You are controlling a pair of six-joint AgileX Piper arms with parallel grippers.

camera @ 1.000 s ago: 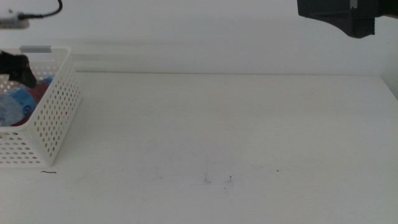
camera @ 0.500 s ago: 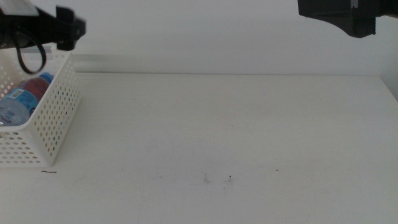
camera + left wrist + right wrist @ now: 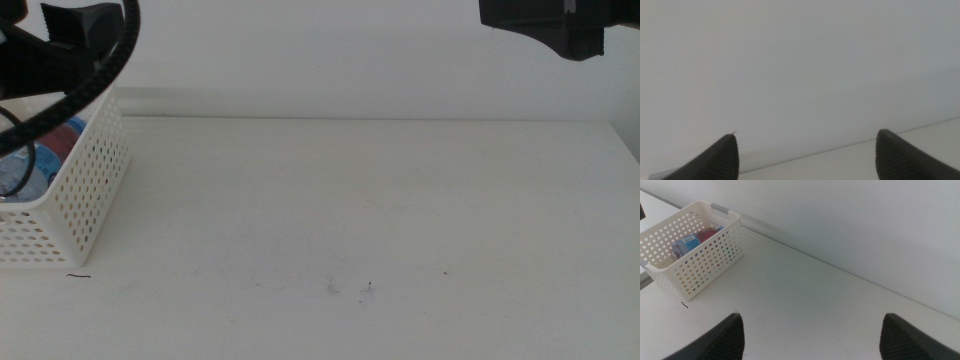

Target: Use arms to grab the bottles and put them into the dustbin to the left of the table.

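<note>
— Bottles? Where?
— In the bin [image 3: 88,180], at the table's [image 3: 380,200] far left edge. Water bottle [image 3: 30,165] lying inside, blue cap [image 3: 70,128] toward the far end, partly behind a black cable [image 3: 70,95]. Same bottle seen from the right wrist, label [image 3: 686,244] up, with something red [image 3: 707,234] just beyond it. Can't tell whether that red thing is the can. No sight of the tea bottle.

— Left arm [image 3: 60,40]?
— Raised over the bin at the far left, cable looping down across the bin's rim. Claw [image 3: 805,150] spread wide, nothing between the jaws, facing only blank wall and a strip of table edge.

— Right arm [image 3: 550,25]?
— High at the far right, well apart from the bin. Claw [image 3: 812,332] also gaping wide, holding nothing, looking down across the bare tabletop toward the bin.

— Anything else on the table?
— Just a few tiny dark specks [image 3: 368,288] near the front middle, plus a short dark mark [image 3: 78,277] just near of the bin.
</note>
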